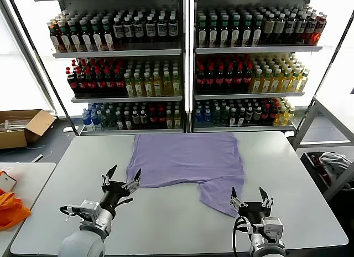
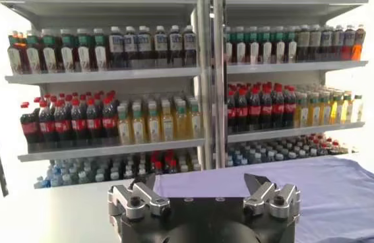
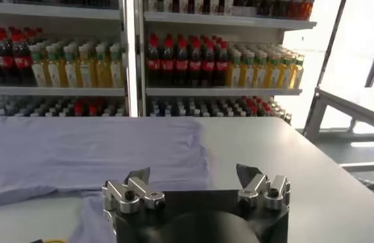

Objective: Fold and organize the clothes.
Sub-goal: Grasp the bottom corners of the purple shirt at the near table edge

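While shirt (image 1: 185,160) lies spread, both pincers open

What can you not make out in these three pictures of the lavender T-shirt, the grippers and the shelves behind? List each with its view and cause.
- T-shirt, head view: no lettering shows on the upward side.
- T-shirt's near edge, wrist views: hidden behind the open left gripper and open right gripper.
- Bottle labels, all views: too small to read.
- Cardboard box, head view: cut by the picture's edge.

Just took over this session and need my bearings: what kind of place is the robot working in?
Probably a shop-like test area or mock store: tall metal shelves packed with bottled drinks, a plain white work table bearing a lavender soft fabric T-shirt, an open cardboard box on the floor.
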Controlling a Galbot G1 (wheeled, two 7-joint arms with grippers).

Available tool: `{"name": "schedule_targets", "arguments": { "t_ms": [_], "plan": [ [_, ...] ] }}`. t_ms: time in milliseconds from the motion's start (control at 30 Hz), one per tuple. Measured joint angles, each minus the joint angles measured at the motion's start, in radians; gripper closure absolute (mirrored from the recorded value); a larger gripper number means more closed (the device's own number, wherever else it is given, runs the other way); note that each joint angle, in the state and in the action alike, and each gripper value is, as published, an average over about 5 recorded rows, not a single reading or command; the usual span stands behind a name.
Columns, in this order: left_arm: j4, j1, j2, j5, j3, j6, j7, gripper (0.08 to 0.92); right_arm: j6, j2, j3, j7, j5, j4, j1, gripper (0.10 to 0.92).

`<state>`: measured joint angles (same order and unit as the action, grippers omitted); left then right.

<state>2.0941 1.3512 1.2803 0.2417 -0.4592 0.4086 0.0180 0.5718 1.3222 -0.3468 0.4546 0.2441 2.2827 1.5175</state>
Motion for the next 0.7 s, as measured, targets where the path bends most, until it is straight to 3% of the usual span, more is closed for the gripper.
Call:
{"name": "schedule_targets", "arguments": {
  "t_ms": [700],
  "plan": [
    [-0.018, -0.027, 0.014, 0.003, 0.03, 0.039, 0.007, 0.177, -0.003, 0.009, 0.022, -0.034, -0.009, -0.066, -0.053, 0.203]
  ]
}}
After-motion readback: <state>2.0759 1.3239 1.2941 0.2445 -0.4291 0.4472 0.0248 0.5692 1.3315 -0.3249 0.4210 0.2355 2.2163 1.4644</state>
